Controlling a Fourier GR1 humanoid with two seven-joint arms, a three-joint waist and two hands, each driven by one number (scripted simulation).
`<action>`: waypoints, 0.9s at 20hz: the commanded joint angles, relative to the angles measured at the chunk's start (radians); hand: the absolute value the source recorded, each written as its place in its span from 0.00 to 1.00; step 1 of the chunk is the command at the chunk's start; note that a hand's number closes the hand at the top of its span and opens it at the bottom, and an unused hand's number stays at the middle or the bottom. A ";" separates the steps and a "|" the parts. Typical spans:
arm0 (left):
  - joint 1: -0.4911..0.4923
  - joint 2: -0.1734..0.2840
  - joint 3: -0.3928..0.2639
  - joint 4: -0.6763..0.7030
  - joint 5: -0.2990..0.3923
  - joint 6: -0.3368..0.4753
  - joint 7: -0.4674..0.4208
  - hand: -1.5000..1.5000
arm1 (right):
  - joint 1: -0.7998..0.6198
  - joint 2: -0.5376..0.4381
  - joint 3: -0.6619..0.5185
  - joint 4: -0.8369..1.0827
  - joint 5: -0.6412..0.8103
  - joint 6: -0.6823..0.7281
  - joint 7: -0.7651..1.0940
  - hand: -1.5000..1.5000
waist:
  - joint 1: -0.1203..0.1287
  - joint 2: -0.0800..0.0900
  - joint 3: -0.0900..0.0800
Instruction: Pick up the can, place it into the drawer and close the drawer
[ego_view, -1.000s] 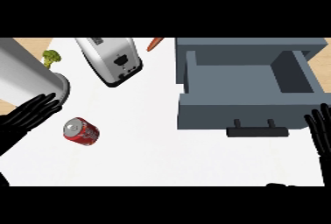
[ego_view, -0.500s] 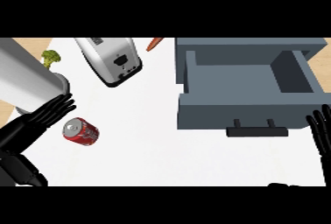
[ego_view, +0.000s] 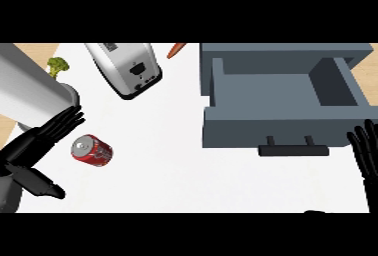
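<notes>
Lowered and spread open beside the red can (ego_view: 92, 150), the left hand (ego_view: 35, 148) is seen just apart from it; the can lies on the worktop (ego_view: 170, 165), well left of the open grey drawer (ego_view: 284, 95); the right hand (ego_view: 366, 155) is rested open at the right edge.

Just right of the left hand (ego_view: 40, 145), whose fingers look like matt black plastic, the can (ego_view: 91, 150) is glossy red metal with a silvery top. Past the fingertips stand a smooth brushed-metal cylinder (ego_view: 33, 95) and a shiny chrome toaster (ego_view: 124, 67). The drawer (ego_view: 284, 100) is matt grey; the counter (ego_view: 162, 175) smooth white.
</notes>
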 joint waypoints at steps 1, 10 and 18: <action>-0.071 0.053 -0.004 0.164 -0.059 -0.062 -0.180 0.00 | 0.000 0.042 0.031 0.029 0.037 -0.019 -0.043 0.00 | -0.005 0.001 0.000; -0.044 0.113 -0.081 0.310 -0.142 -0.009 -0.386 0.00 | 0.005 0.015 0.012 -0.040 0.020 -0.002 0.025 0.00 | -0.003 0.001 -0.001; -0.146 0.084 -0.152 0.483 -0.189 0.090 -0.450 0.00 | 0.000 0.001 -0.023 -0.038 -0.026 0.016 0.049 0.00 | -0.009 0.002 -0.001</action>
